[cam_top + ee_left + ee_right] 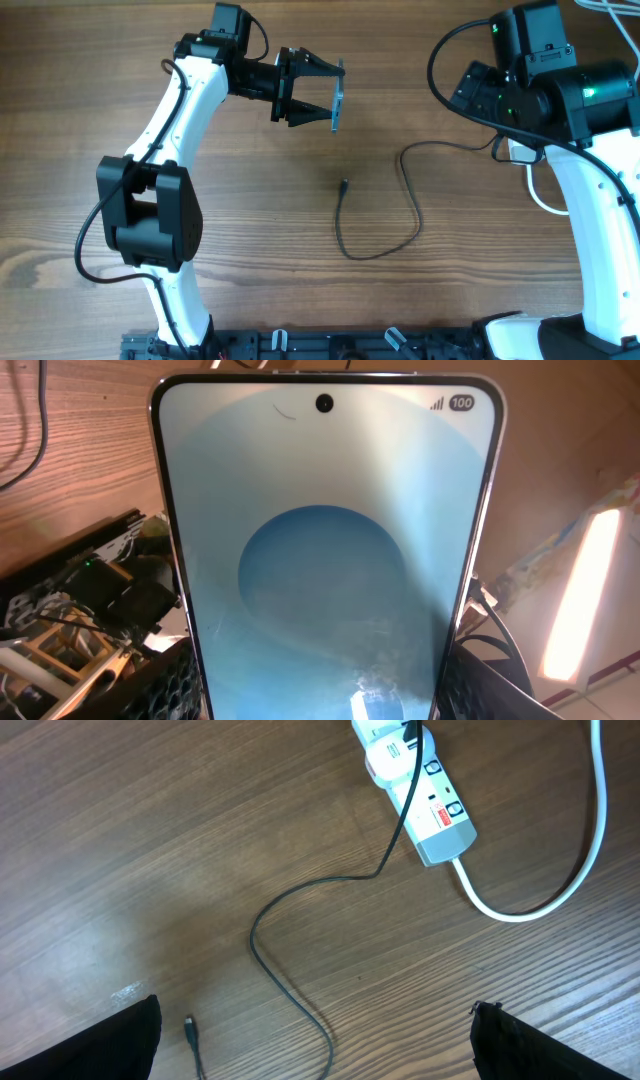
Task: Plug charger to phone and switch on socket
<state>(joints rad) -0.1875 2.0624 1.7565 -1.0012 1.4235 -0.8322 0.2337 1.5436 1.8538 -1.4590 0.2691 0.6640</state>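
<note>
My left gripper (318, 98) is shut on the phone (338, 108) and holds it on edge above the table at the upper middle. In the left wrist view the phone's lit cyan screen (325, 550) fills the frame between the fingers. The charger, a thin dark cable (412, 205), lies looped on the table, its plug tip (344, 185) below the phone. The right wrist view shows the cable (290, 970), the plug tip (190, 1027) and the white socket strip (425, 795) with the charger plugged in. My right gripper (315, 1050) is open and empty, high above the table.
The socket's thick white cable (560, 885) curves to the right of the strip; it also shows in the overhead view (540, 195) beside the right arm. The right arm (545, 80) covers most of the socket from above.
</note>
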